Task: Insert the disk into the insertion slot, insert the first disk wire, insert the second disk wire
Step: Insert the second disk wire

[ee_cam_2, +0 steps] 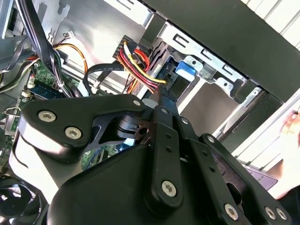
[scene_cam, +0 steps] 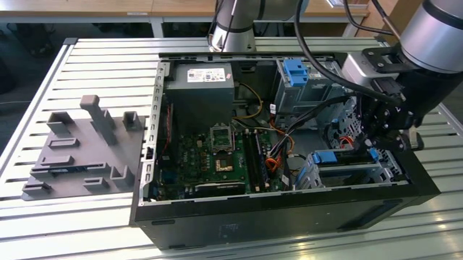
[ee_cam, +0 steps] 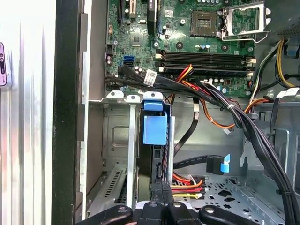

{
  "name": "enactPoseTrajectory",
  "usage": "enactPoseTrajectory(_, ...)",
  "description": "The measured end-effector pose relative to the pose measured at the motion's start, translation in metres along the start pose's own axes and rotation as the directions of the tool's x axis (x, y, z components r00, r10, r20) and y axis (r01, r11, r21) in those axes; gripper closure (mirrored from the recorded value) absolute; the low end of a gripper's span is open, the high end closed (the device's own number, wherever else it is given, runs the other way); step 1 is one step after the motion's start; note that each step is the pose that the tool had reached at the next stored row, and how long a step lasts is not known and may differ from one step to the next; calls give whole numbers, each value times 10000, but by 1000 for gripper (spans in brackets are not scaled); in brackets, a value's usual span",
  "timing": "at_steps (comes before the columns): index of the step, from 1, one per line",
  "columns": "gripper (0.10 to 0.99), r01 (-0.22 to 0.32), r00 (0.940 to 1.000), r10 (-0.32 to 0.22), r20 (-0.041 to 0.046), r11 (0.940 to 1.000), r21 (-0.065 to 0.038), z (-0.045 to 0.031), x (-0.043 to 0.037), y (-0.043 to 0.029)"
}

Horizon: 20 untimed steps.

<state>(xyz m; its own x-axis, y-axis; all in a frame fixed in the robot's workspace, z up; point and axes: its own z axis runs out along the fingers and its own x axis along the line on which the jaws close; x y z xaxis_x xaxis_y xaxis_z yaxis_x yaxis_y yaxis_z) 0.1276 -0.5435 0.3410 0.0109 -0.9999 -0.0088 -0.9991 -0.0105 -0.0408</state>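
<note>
Gripper (ee_cam: pixel 161 187) jaws look pinched shut on the disk wire (ee_cam: pixel 190 184) — likely springy leads, rigid plug (best held there) — at the seated disk (ee_cam: pixel 154 130).

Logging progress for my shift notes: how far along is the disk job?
Done, it seems: the disk sits in the insertion slot. In hand: the gripper is at the red, yellow and black wire bundle beside the disk. Whether either wire is plugged in cannot be told.

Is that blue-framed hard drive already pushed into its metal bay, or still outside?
In. The disk sits inside the insertion slot, its blue carrier between the bay's walls.
</note>
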Motion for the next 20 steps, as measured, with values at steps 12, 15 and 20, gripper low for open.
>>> enactPoseTrajectory(12, 980, 0, 10000, 0, 1, 10000, 13, -7, -2, 193)
enactPoseTrajectory(15, 980, 0, 10000, 0, 12, 10000, 13, -12, -3, 255)
enactPoseTrajectory(20, 980, -3, 10000, 3, 88, 10000, 14, -120, -5, 315)
